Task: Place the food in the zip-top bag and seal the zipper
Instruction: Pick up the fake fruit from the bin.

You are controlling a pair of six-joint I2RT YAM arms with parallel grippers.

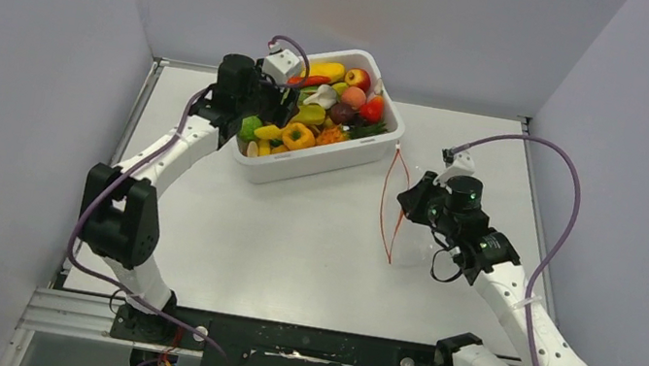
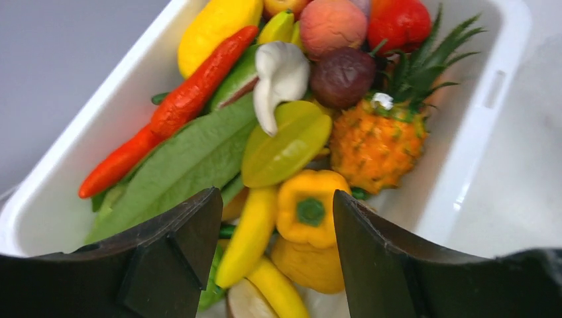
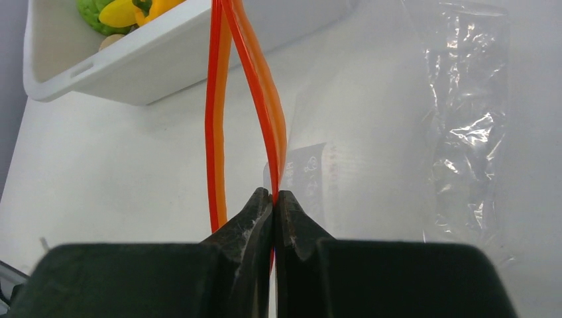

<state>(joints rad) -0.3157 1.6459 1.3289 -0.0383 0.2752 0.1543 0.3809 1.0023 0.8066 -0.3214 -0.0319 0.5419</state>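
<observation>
The toy food (image 1: 327,110) fills a white tub (image 1: 356,157) at the back of the table. My left gripper (image 2: 277,205) is open and hovers over the tub's near end, above a yellow pepper (image 2: 309,207) and yellow bananas (image 2: 246,235); a long green leaf (image 2: 179,165) and a red chilli (image 2: 172,111) lie to its left. The clear zip-top bag (image 3: 464,132) lies right of the tub. My right gripper (image 3: 274,195) is shut on one side of its red-orange zipper (image 3: 265,99), holding the mouth open; the other zipper strip (image 3: 215,132) bows away to the left. The bag's mouth also shows in the top view (image 1: 391,203).
Grey walls enclose the table on three sides. The tub's near wall (image 3: 166,66) stands just beyond the bag's mouth. Bare table surface (image 1: 291,247) lies in front of the tub, between the two arms.
</observation>
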